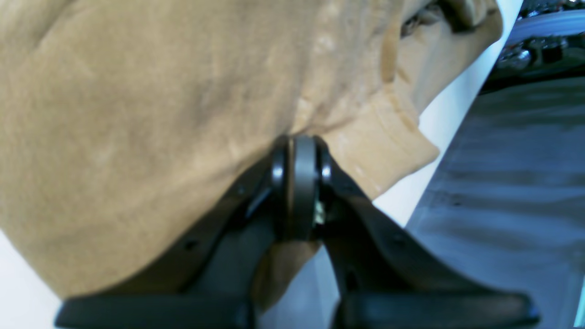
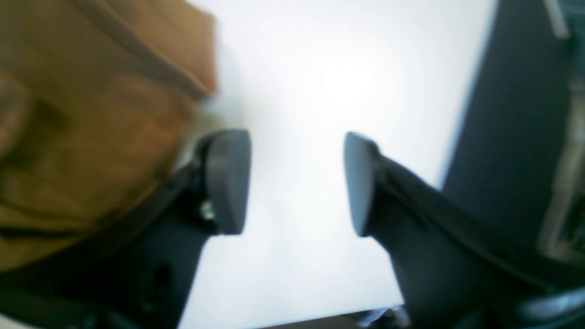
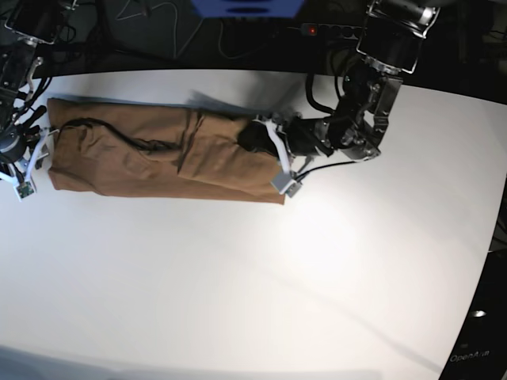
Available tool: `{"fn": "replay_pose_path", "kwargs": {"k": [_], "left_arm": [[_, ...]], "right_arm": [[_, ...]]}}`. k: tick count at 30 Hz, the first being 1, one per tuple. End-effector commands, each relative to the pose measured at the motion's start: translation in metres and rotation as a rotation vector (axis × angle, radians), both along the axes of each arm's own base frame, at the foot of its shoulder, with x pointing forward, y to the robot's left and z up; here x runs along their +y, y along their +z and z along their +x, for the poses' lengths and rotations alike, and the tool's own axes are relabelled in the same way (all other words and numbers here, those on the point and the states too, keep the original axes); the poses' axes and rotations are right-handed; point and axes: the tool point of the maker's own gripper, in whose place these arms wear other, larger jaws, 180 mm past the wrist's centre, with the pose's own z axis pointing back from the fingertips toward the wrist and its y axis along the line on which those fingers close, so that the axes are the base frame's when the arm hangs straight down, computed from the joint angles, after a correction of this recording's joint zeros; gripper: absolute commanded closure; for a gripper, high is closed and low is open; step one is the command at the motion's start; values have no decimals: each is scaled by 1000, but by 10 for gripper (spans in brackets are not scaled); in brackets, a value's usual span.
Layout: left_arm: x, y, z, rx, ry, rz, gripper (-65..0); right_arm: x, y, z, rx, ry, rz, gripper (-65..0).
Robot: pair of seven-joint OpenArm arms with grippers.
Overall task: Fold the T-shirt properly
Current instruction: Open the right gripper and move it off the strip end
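- The T-shirt [image 3: 158,154] is lying as a long tan-brown band along the far side of the white table [image 3: 261,293], its long axis running left to right.
- The left gripper [image 1: 297,183] is reaching the band's right end; its jaws are pressing together on a fold of the fabric beside a hemmed edge.
- The right gripper [image 2: 297,183] is sitting at the band's left end, jaws standing apart with only bare table between them, holding nothing; the cloth lies just beside one finger.
- Each arm is nearest its own end of the shirt.
- Wide open table is stretching toward the near side, giving room for folding; the far edge is close behind the shirt.
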Motion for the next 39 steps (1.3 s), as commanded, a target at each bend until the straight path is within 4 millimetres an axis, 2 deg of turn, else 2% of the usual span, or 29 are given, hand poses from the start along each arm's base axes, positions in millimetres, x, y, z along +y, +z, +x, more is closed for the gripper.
{"fn": "replay_pose_path", "kwargs": {"k": [1,5,7,11,16,18,24,29,33,39], "left_arm": [[33,-28,-19,73,-34,174,-27],[39,-24,-16,82,-14,144,-27],[41,-23,-14,80,-10,142,-27],[39,-22,-13,78,-10,137,-27],[38,-21,-12,73,-11,138,-27],[38,-20,-8,65,-11,139,-27],[40,-19,-6,61,-9,145,-27],[40,-19,-6,61,-9,146,-27],[40,-19,-6,61,-9,143,-27],[40,-19,-6,61,-9,146,-27]], "right_arm": [[-21,15,3,-18,-57,-34,-364],[-45,14,-9,34,-246,57,-463],[-56,19,-15,53,-306,65,-472],[-62,22,-26,84,-367,70,-466],[-46,20,-14,33,-330,175,-464],[-43,28,-5,-6,-293,231,-464],[-29,42,0,3,-242,391,-464],[-6,43,1,5,-185,533,-464],[9,42,3,-10,-148,604,-464],[25,19,-10,34,-165,664,-464]]}}
